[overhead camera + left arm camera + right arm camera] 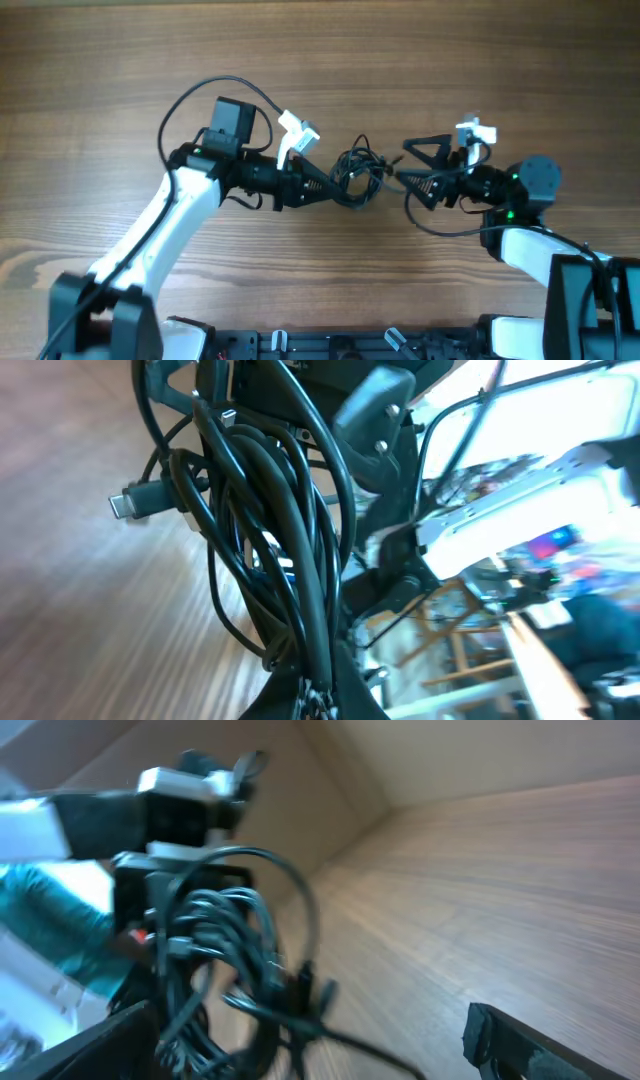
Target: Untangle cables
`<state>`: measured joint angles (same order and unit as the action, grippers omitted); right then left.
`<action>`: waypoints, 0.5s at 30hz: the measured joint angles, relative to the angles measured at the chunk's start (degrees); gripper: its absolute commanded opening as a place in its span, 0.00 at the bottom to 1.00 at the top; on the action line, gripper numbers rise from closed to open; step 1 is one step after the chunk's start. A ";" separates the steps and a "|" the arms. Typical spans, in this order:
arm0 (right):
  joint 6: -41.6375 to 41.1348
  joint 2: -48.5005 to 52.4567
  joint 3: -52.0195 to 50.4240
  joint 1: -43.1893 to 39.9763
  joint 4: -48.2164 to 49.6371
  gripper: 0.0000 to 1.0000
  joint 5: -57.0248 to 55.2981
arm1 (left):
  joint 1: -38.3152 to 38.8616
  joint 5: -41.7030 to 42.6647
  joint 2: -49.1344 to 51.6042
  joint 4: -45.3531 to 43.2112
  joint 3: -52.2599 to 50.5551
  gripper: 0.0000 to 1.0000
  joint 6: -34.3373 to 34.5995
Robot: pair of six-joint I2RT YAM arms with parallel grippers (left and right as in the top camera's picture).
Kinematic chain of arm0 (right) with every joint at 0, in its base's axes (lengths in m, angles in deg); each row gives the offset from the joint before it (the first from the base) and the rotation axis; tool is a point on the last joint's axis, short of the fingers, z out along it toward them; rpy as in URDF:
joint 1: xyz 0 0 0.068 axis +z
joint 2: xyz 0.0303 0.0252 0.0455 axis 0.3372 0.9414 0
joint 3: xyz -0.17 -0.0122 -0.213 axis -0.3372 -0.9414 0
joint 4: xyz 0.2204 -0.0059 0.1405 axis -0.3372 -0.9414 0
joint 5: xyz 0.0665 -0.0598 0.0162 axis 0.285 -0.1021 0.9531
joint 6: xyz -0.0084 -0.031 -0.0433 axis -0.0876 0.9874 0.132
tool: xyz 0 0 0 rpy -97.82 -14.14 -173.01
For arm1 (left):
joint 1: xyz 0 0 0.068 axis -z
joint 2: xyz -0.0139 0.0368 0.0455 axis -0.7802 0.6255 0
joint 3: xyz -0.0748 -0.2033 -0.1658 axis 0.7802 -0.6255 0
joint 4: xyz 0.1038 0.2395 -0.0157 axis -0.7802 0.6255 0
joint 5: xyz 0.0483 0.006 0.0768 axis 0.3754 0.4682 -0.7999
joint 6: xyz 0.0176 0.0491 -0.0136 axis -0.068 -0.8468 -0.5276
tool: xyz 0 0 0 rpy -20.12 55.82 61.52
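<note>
The cables (pixel 358 172) are a knotted coil of thin black cords at the table's middle. My left gripper (pixel 332 186) is shut on the coil's left side. In the left wrist view the cords (pixel 270 530) rise from my shut jaws (pixel 322 695), and a plug end (pixel 127 506) sticks out to the left. My right gripper (pixel 402 162) is open just right of the coil, its lower finger close to the cords. In the blurred right wrist view the coil (pixel 220 960) hangs by the left finger, and the gap between the fingers (pixel 310 1035) is wide, with one cord crossing it.
The wooden table (pixel 320 60) lies all around the coil. Thicker black arm wires (pixel 440 228) loop over my left arm (pixel 190 100) and under my right arm. The robot base frame (pixel 330 345) runs along the front edge.
</note>
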<state>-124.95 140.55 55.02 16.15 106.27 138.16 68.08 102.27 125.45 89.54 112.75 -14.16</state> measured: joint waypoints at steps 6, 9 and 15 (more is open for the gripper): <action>2.10 0.00 0.00 0.52 0.11 1.00 0.17 | 3.43 2.71 2.73 -1.25 -0.02 0.04 0.00; 2.97 0.00 0.00 0.68 0.04 0.97 0.61 | 5.05 3.13 2.73 -2.51 -0.02 0.04 0.00; 6.86 0.00 0.02 5.38 -4.22 0.72 0.52 | 5.55 3.89 2.73 -3.32 -0.02 0.04 0.00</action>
<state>-118.09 140.55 55.04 21.53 102.05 138.68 73.63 106.16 128.18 86.22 112.72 -14.16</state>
